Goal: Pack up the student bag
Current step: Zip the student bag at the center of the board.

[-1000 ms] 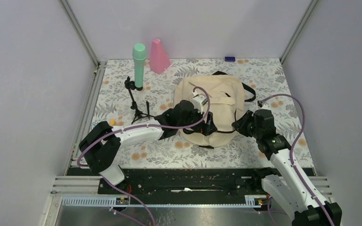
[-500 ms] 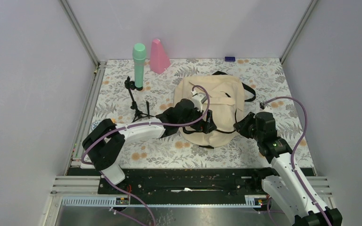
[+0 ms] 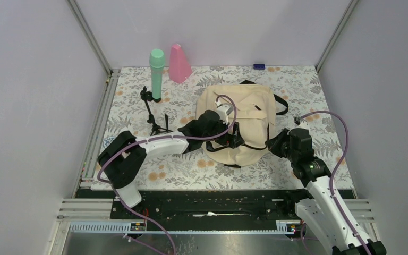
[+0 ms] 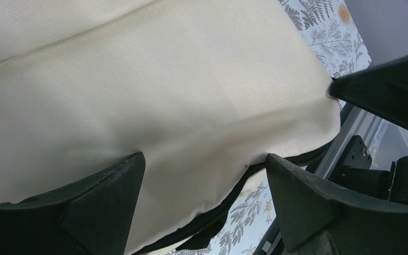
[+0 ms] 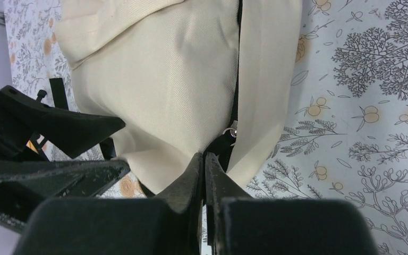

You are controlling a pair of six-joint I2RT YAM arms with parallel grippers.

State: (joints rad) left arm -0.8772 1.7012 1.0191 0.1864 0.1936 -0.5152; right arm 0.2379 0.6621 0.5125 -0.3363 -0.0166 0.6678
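The student bag (image 3: 244, 119), cream fabric with black straps and zipper trim, lies flat mid-table. My left gripper (image 3: 234, 138) is over its near left part. In the left wrist view it (image 4: 204, 199) is open, its fingers (image 4: 101, 204) spread either side of the cream fabric (image 4: 164, 95) just above the black zipper edge (image 4: 228, 210). My right gripper (image 3: 273, 144) is at the bag's near right edge. In the right wrist view it (image 5: 204, 162) is shut on the black zipper tab below the metal pull ring (image 5: 232, 130).
A green cylinder (image 3: 156, 74) and a pink cone-shaped item (image 3: 179, 62) stand at the back left. A small black tripod (image 3: 154, 119) stands left of the bag. A small blue object (image 3: 258, 66) lies at the back wall. A black rail (image 3: 212, 204) runs along the near edge.
My right arm has drawn a little toward the near edge, its gripper now shut at the bag's edge. My left arm's elbow has swung right; its gripper stays over the bag.
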